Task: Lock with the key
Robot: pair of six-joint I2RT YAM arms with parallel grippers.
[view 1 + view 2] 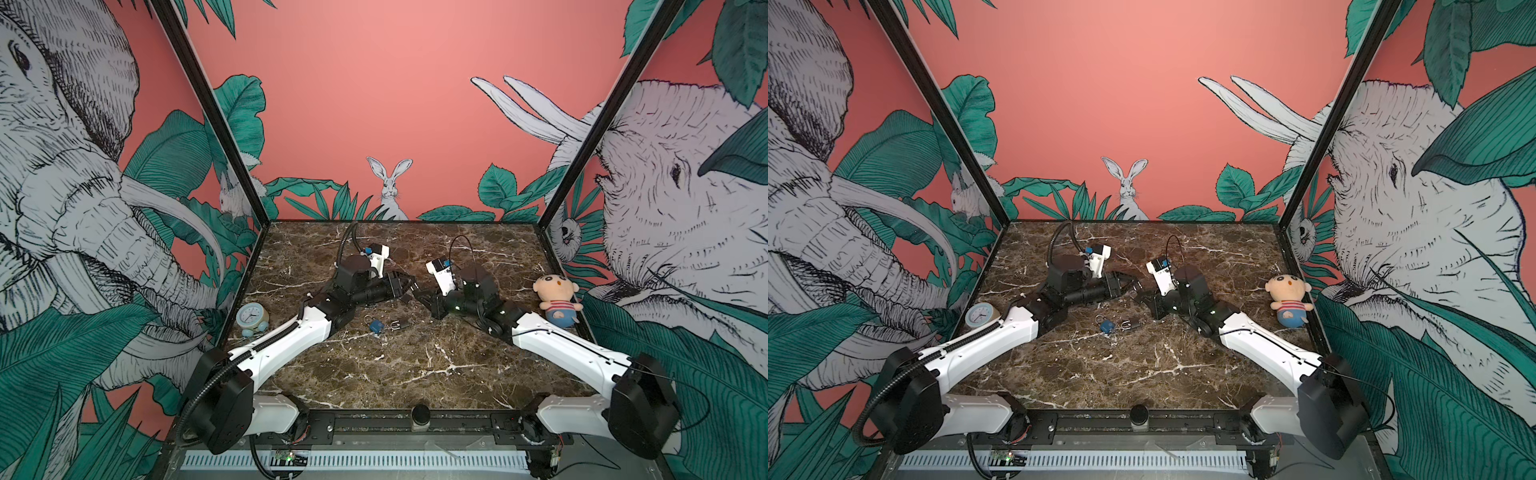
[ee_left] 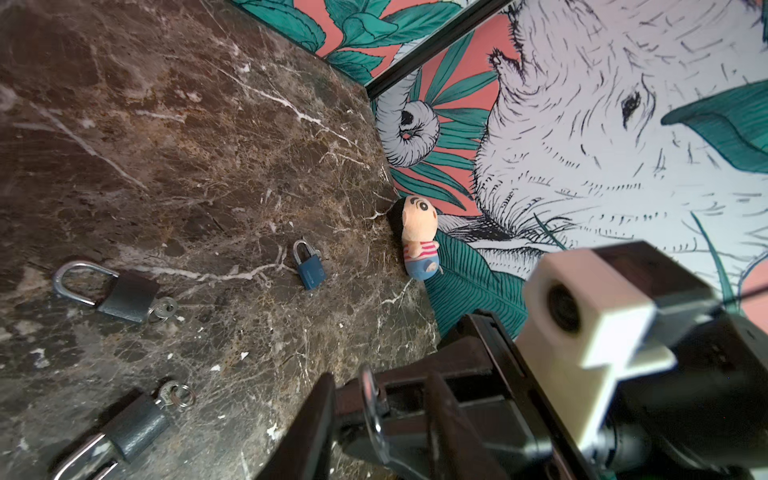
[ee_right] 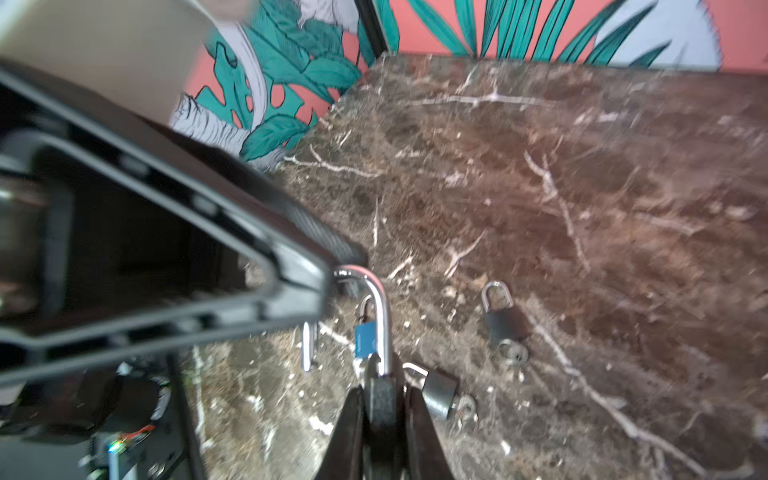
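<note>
Looking past the blue padlock (image 1: pixel 376 326) and grey padlock (image 1: pixel 402 323) lying loose on the table (image 1: pixel 395 374), I noted the right gripper (image 3: pixel 383 391) clamped on a dark padlock (image 3: pixel 380 409) by its body, above mid-table. Its long axis ran toward the left gripper (image 2: pixel 380 386), whose fingers stood apart either side of the open shackle (image 3: pixel 376 284). Likely next: left arm, being nearer, presses the shackle home. Tabletop was brown marble; pink jungle-print walls (image 1: pixel 374 104) stood behind.
</note>
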